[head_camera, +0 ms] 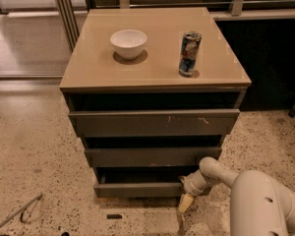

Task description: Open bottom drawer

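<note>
Floor: speckled beige terrazzo floor [29, 146], evenly lit.
Furniture: tan-topped cabinet [152, 70] with three dark drawer fronts.
Behind: dark wall panel [273, 58] at right; metal door frame [66, 14] at left.
Gripper: gripper [182, 215] low at the cabinet's front right corner.
</note>
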